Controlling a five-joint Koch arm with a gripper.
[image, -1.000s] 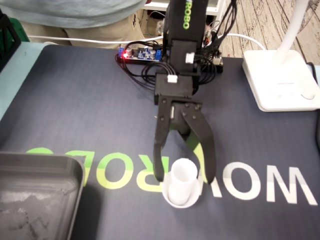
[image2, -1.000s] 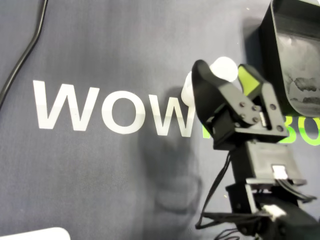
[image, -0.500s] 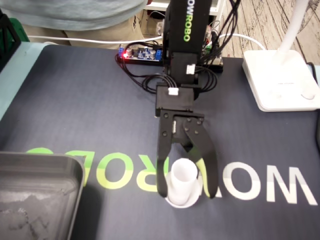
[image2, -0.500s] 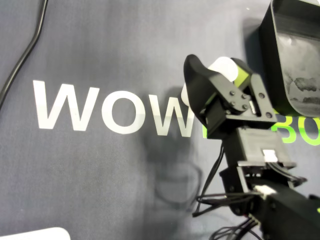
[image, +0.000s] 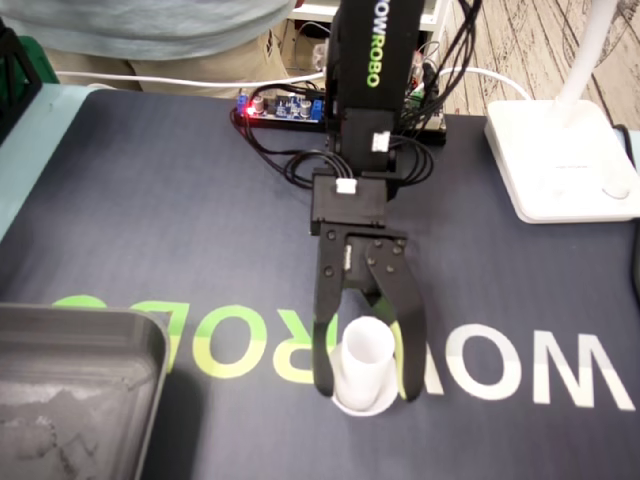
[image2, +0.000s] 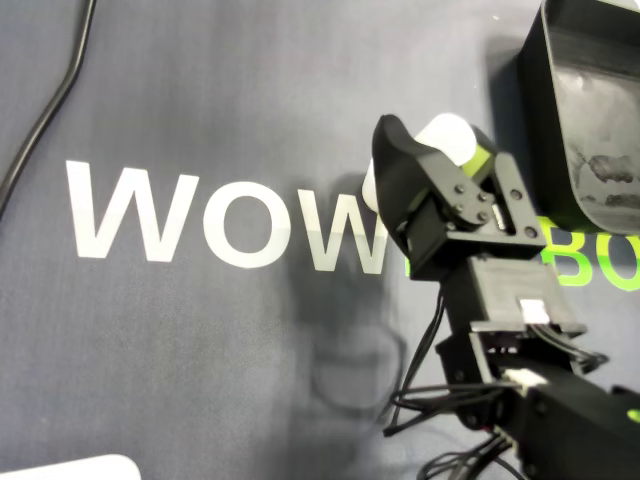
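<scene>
Fixed view: pincer (image: 367, 384) lower than a second ago, jaws drawn in. They now flank cup (image: 367, 352) closely, not clamped: slight gap at left jaw, right jaw touching or nearly. Cup upright between tips.

Overhead view: pincer (image2: 438, 147) gap narrower too, cup (image2: 450, 131) showing between jaws. Tray (image2: 590, 90) just right of pincer.

Judgement: grasp about to close; lift not started.

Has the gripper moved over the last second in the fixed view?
Yes. Against the WOWROBO lettering, the gripper has slid down the picture, its tips now lower on the letters, and its jaws have narrowed around the white cup.
</scene>
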